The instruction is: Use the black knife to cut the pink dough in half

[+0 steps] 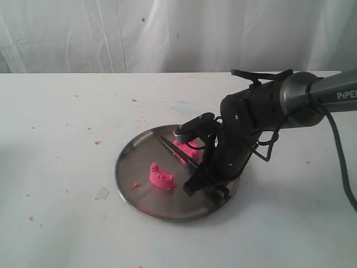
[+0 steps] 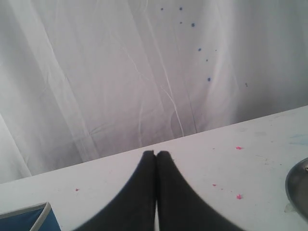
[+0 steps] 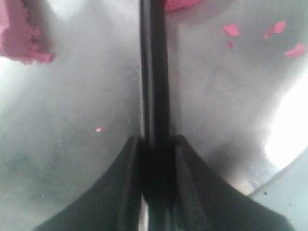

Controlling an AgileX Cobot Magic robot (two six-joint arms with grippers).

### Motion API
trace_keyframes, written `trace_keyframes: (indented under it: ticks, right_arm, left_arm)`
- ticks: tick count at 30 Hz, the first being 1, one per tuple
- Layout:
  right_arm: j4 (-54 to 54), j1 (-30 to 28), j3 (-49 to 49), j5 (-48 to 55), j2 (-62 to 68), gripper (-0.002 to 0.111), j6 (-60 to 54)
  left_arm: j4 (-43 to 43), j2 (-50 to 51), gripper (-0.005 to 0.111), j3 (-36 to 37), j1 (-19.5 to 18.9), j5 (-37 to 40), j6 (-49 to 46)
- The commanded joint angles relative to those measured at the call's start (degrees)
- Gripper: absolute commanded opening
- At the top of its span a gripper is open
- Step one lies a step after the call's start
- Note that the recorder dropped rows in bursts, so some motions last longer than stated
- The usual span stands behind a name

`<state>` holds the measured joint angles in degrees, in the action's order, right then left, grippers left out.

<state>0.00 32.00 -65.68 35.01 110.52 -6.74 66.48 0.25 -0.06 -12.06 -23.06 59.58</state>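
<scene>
The pink dough lies in two chunks on the steel plate (image 1: 139, 163): one half-round chunk (image 1: 162, 177) near the plate's middle, the other (image 1: 187, 149) farther back. Between them runs the black knife (image 1: 177, 153), pointing to the back left. My right gripper (image 1: 196, 177) is shut on its handle, low over the plate. In the right wrist view the knife (image 3: 154, 72) runs straight out from the gripper (image 3: 156, 142), with a dough chunk (image 3: 19, 33) on one side and another (image 3: 180, 4) just showing on the other. My left gripper (image 2: 155, 154) is shut and empty, away from the plate.
Pink crumbs (image 1: 134, 185) dot the plate, and more crumbs (image 1: 97, 142) lie on the white table. A white curtain hangs behind the table. The left wrist view shows the plate's rim (image 2: 297, 188) and a blue-edged object (image 2: 29, 219) at the frame's corner.
</scene>
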Motion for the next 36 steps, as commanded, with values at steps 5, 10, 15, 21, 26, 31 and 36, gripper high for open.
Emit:
trace_keyframes:
  ticks: [5, 10, 15, 21, 26, 31, 36]
  right_arm:
    - [2.6, 0.3, 0.5, 2.8, -1.2, 0.000, -6.1]
    - [19.2, 1.8, 0.5, 7.0, -1.2, 0.000, -24.8]
    - [18.3, 2.2, 0.5, 5.4, -1.3, 0.000, -20.6]
    - [6.7, 2.2, 0.5, 2.4, -4.0, 0.000, -7.6]
    - [-6.2, 1.6, 0.5, 2.5, -9.6, 0.000, 3.5]
    - [-10.0, -1.8, 1.2, 3.9, -11.5, 0.000, 10.4]
    - [-7.9, -3.5, 3.1, 0.0, -8.9, 0.000, 10.5]
  left_arm:
    - [1.1, -0.2, 0.000, 0.1, 0.2, -0.3, 0.8]
    - [1.1, -0.2, 0.000, 0.1, 0.2, -0.3, 1.0]
    - [1.1, -0.2, 0.000, 0.1, 0.2, -0.3, 2.2]
    - [1.1, -0.2, 0.000, 0.1, 0.2, -0.8, 2.5]
    - [1.1, -0.2, 0.000, 0.1, 0.2, -0.8, 2.5]
    - [1.1, -0.2, 0.000, 0.1, 0.2, -0.9, 2.8]
    - [1.1, -0.2, 0.000, 0.1, 0.2, -1.2, 3.8]
